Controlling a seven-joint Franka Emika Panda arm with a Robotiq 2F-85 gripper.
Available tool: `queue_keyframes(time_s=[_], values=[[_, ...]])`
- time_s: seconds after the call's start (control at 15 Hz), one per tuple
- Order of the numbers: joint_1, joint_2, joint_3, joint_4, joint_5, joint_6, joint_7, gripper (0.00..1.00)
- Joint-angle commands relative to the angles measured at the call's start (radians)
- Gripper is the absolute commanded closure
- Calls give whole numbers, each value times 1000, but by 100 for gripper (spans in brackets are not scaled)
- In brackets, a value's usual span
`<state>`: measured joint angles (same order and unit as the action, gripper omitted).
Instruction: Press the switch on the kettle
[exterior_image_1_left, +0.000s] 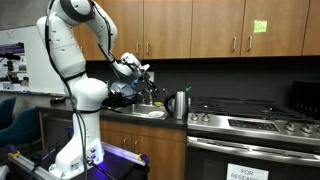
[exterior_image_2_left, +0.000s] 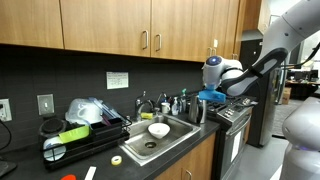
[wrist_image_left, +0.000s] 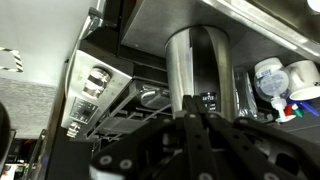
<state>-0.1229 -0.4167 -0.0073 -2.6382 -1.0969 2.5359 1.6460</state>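
Gripper (wrist_image_left: 197, 115): the wrist view shows dark linkage bunched at the bottom of frame and the tips in front of the kettle near the centre. The fingers are together.

Dead ahead in the wrist view is the kettle (wrist_image_left: 197, 62). Shiny silver body, upright, centre frame. No contact visible between it and the gripper. White bottles (wrist_image_left: 275, 80) with blue parts sit just beside the kettle on one side.

In an exterior view the gripper (exterior_image_1_left: 138, 74) hangs above counter height over the sink area. The kettle (exterior_image_1_left: 179, 103) is lower and off to the side, near but apart. It stands on the countertop (exterior_image_1_left: 140, 118) between the sink and the stove (exterior_image_1_left: 250, 124), just beside the stove's edge. The switch is too small to pick out.

In an exterior view the arm comes in from frame right, with the gripper (exterior_image_2_left: 210, 96) over the far end of the sink run and a blue part showing at the wrist. The sink (exterior_image_2_left: 178, 140) holds a white bowl (exterior_image_2_left: 158, 130). A dish rack (exterior_image_2_left: 70, 140) loaded with items is next to the sink. A tape roll (exterior_image_2_left: 117, 160) lies on the counter in front of the rack.

Further out, wood cabinets (exterior_image_1_left: 190, 25) run above the counter, with a green note (exterior_image_1_left: 260, 27) on one door. A paper sign (exterior_image_1_left: 247, 172) on the oven front reads "FOR RESEARCH".
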Motion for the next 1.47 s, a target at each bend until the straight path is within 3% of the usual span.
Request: queue_keyframes(time_s=[0.0, 0.73, 1.4], values=[[-26, 98, -10, 66, -33, 28, 51, 100], [-18, 256, -33, 206, -241, 50, 183, 100], [-41, 366, -31, 279, -350, 90, 263, 100]])
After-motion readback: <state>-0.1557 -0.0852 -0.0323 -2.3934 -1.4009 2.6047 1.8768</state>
